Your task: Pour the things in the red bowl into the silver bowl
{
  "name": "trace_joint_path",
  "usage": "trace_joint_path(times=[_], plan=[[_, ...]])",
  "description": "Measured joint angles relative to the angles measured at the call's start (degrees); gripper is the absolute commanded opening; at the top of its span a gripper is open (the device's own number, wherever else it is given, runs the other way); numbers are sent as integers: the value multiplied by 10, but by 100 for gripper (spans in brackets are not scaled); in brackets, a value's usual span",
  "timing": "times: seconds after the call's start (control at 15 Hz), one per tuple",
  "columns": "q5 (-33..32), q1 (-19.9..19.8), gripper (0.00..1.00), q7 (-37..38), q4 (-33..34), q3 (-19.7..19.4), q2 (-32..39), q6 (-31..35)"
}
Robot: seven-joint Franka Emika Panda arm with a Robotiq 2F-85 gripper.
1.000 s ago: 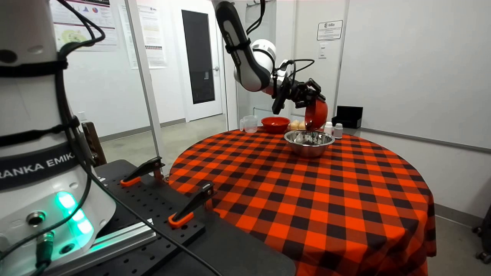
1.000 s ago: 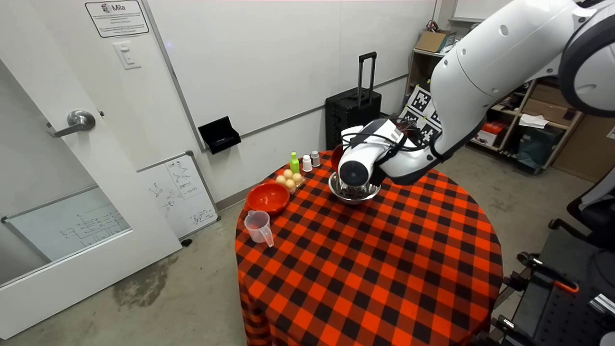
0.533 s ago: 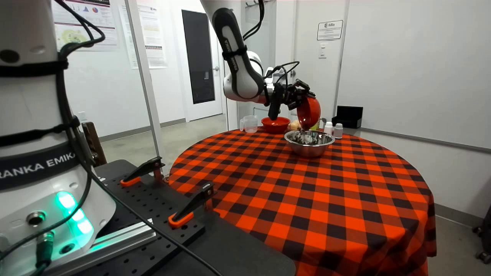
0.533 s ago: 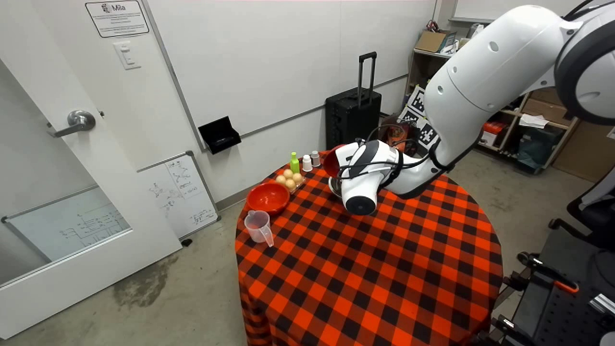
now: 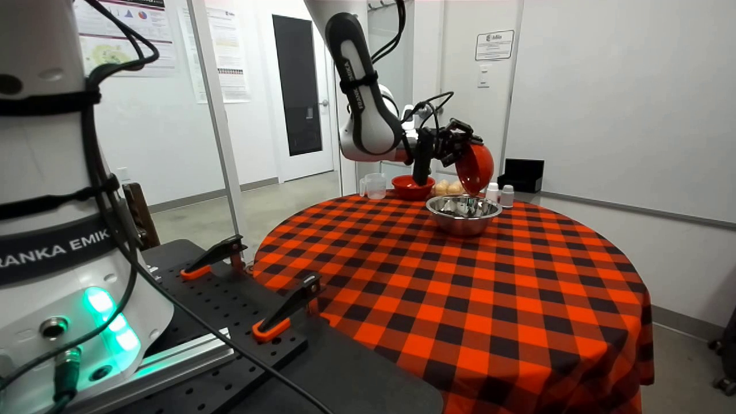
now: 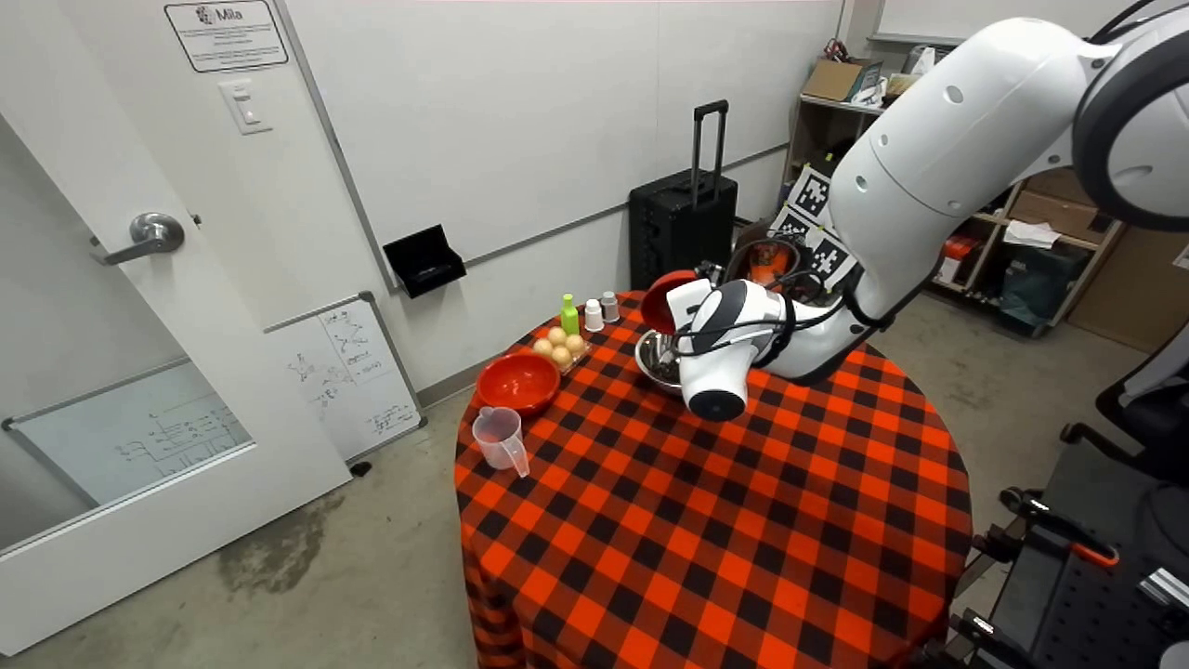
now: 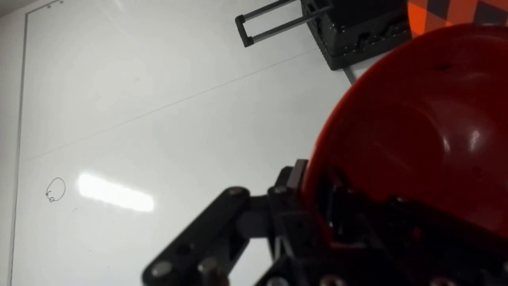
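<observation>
My gripper [image 5: 475, 140] is shut on the rim of the red bowl [image 5: 476, 167]. The red bowl is tipped steeply on its side, its lower rim just above the far right rim of the silver bowl [image 5: 463, 223]. In the wrist view the fingers [image 7: 313, 188] pinch the red bowl's rim [image 7: 397, 131]. Its visible inside is bare but for a small dark speck. The silver bowl stands upright on the table with dark bits in it. In an exterior view the arm covers part of the silver bowl [image 6: 647, 368] and the red bowl [image 6: 658, 305].
Another red bowl [image 6: 518, 384] stands on the checked tablecloth [image 6: 725, 520] beside a clear measuring jug [image 6: 500, 437]. Eggs [image 6: 560, 347], a green bottle [image 6: 569, 316] and two small shakers [image 6: 594, 316] stand near the far edge, close to the silver bowl.
The tipped red bowl swung left, then back right over the silver bowl in an exterior view. Dark bits falling from it a second ago no longer show. The silver bowl has not moved.
</observation>
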Motion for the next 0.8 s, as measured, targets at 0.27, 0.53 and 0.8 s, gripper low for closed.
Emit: trace_joint_path(times=[0.27,0.53,0.8], plan=[[75,-31,3,-51,-5,29,-15,21],[216,-66,3,-168,11,52,-58,92],[398,-88,3,-329,43,56,-86,127]])
